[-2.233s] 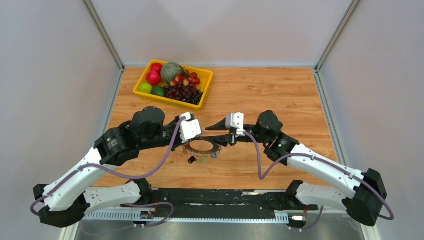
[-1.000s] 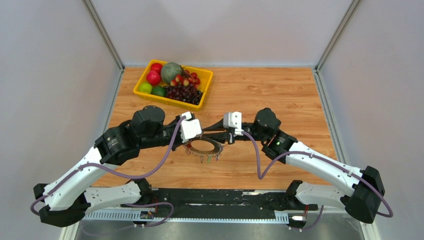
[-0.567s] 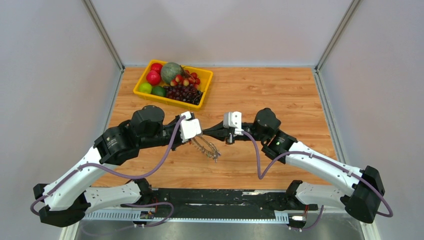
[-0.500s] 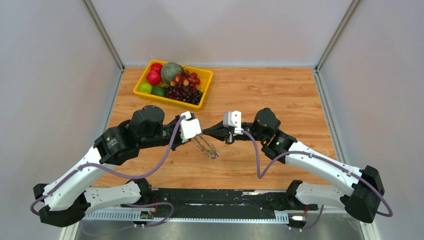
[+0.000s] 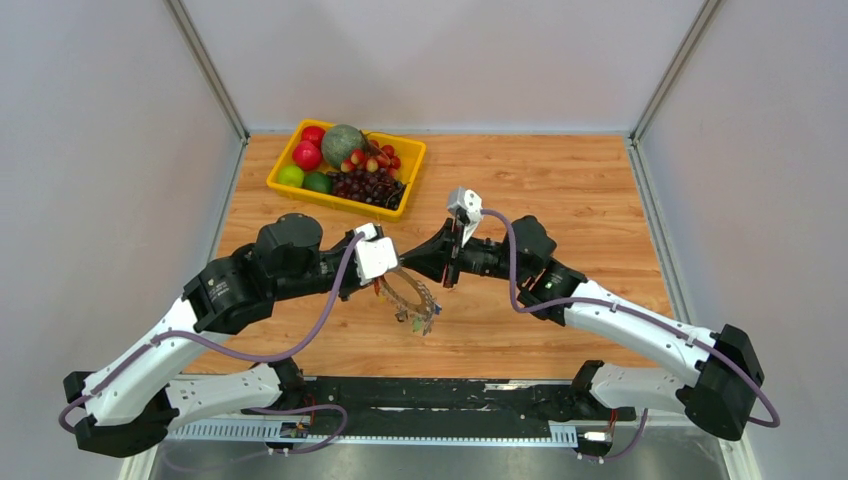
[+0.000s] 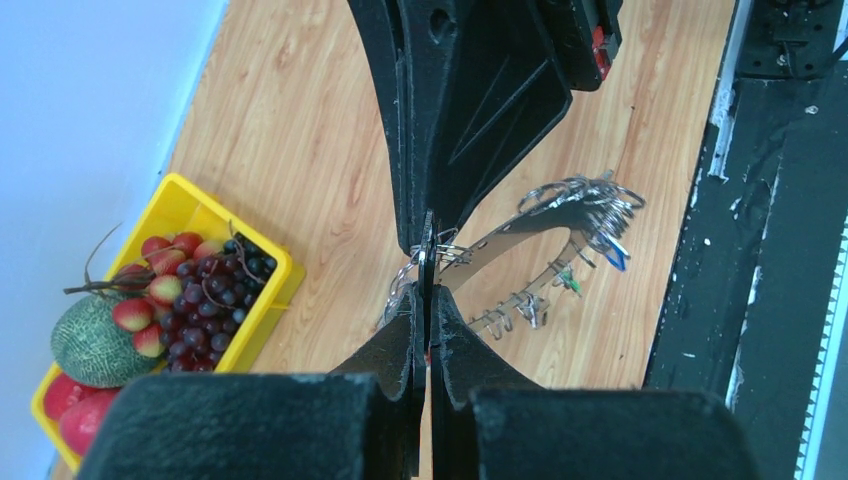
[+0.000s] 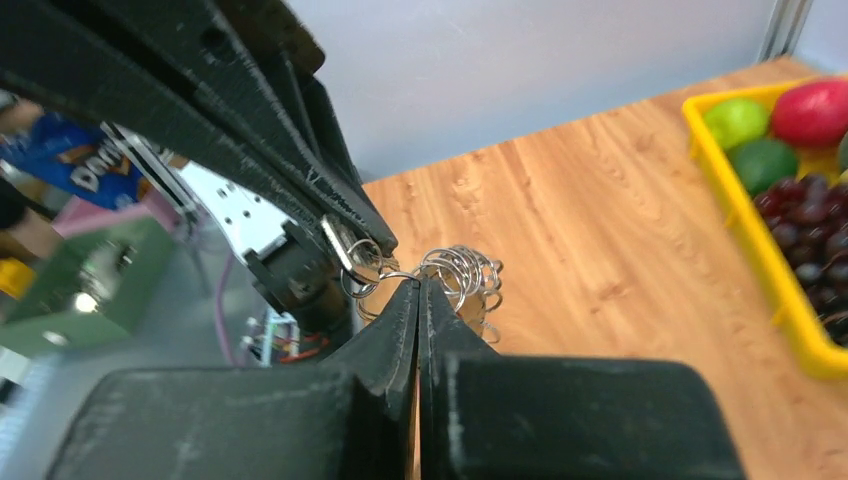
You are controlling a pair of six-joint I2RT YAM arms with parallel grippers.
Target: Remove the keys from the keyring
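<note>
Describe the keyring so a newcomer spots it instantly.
Nearer the arm bases than the yellow fruit tray, the left gripper and right gripper meet above the wooden table's middle. The keyring hangs tilted from their tips: the only silvery open hoop, keys bunched along its rim.

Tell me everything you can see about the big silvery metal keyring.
The large silvery metal keyring is a wide, flat band with an open centre, tilted steeply. Its upper edge is pinched by the shut left gripper. The right gripper is shut on small wire loops there. Small keys with coloured heads dangle from its rim.
</note>
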